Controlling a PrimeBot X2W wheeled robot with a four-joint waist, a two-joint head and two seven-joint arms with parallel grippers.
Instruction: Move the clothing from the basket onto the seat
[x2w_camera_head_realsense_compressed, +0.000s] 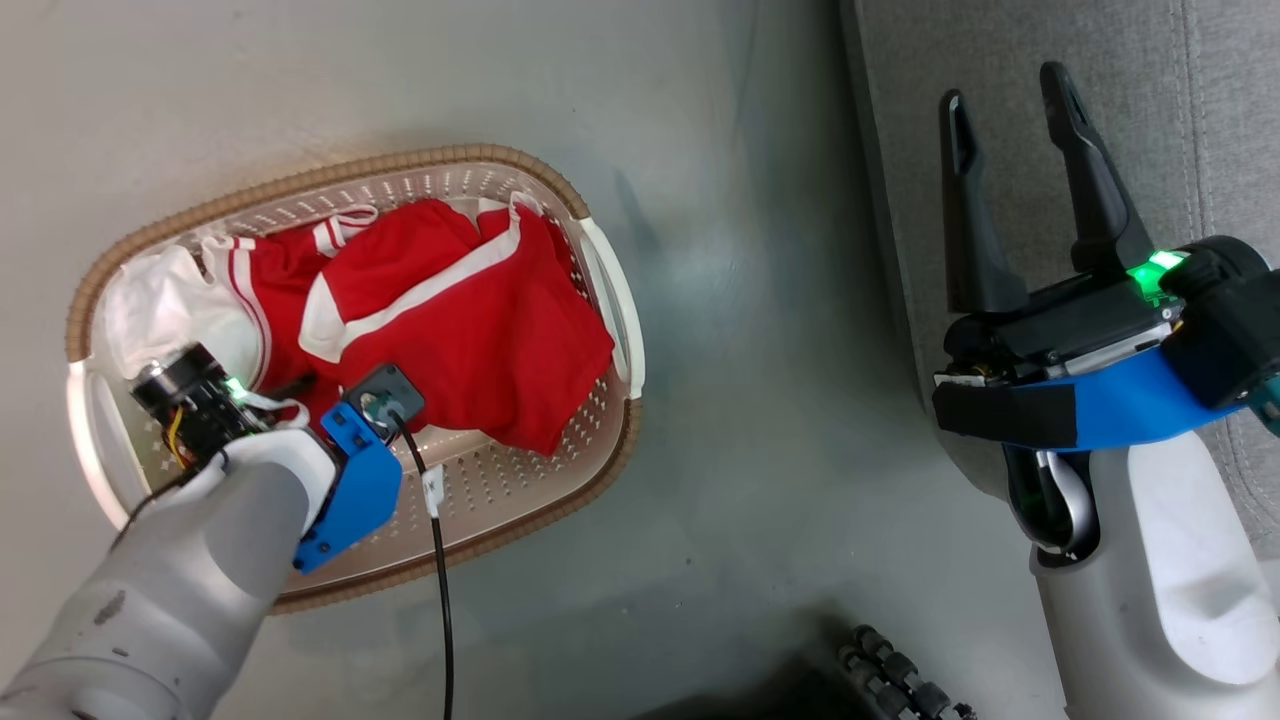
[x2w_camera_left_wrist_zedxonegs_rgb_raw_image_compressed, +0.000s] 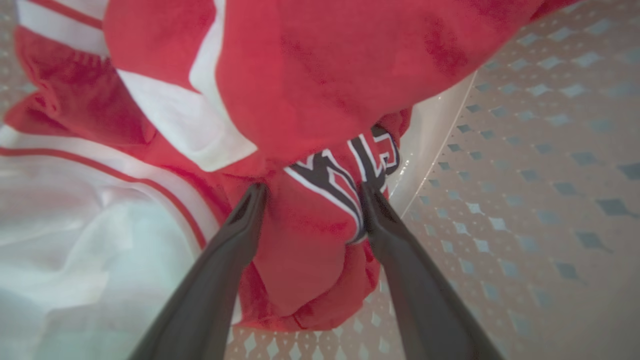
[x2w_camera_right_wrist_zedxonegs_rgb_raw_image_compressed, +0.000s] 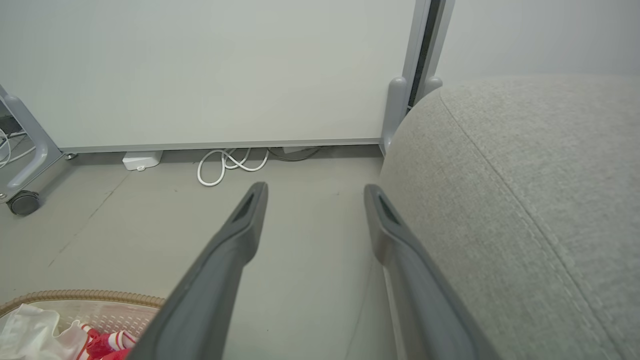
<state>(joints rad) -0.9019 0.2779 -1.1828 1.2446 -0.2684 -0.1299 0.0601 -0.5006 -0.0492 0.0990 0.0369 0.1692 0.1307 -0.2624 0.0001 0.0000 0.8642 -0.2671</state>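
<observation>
Clothing (x2w_camera_head_realsense_compressed: 450, 310): red garments w/ white bands, black-white trim, white fabric at one end; all crumpled inside basket (x2w_camera_head_realsense_compressed: 330, 175) on floor (x2w_camera_head_realsense_compressed: 760, 400). L hand (x2w_camera_left_wrist_zedxonegs_rgb_raw_image_compressed: 312, 192) released, fingers astride red fold. R hand (x2w_camera_head_realsense_compressed: 1005, 88) released, empty, by seat (x2w_camera_head_realsense_compressed: 1200, 120) edge.

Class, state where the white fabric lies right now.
In the head view the white fabric lies at the left end of the basket, beside the red garments.
</observation>
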